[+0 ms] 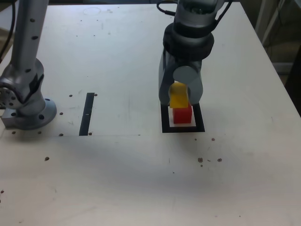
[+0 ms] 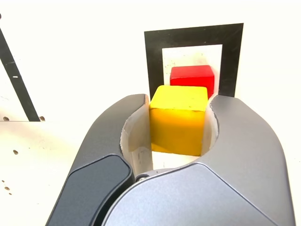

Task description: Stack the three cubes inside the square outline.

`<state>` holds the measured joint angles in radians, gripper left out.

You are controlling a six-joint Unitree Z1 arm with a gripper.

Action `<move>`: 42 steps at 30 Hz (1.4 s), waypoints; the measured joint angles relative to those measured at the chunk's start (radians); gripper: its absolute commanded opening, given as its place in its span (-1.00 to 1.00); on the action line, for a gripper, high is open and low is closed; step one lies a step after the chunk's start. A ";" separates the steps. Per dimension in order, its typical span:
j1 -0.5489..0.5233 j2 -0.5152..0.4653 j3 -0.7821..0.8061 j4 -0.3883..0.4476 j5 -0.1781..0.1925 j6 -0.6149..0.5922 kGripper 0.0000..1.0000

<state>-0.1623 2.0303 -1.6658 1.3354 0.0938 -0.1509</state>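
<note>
Dim room beyond the right edge of the exterior view; a pale, glossy desk (image 1: 113,174) fills most of the frame. The arm (image 1: 28,56) has its base at left and its wrist at upper centre. The square outline (image 1: 165,123) lies right of centre; a narrow black strip (image 1: 87,114) lies left of centre. The claw (image 2: 178,96) is closed on the yellow cube (image 2: 178,129), one finger against each side. The red cube (image 1: 182,116) sits inside the outline, apparently the stack's base. Placing the yellow remains; no green cube is visible, so its stage cannot be told. Small dark specks (image 1: 201,160) dot the surface.
</note>
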 measured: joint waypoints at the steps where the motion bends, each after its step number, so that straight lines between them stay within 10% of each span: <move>1: 0.000 0.000 0.002 0.000 -0.001 0.000 -0.67; 16: 0.000 0.000 0.009 -0.026 -0.005 0.001 -0.48; 33: 0.003 0.012 0.018 -0.054 -0.009 0.026 0.83; 42: 0.003 0.010 0.029 -0.059 0.006 0.020 0.99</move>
<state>-0.1591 2.0399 -1.6373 1.2764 0.0996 -0.1313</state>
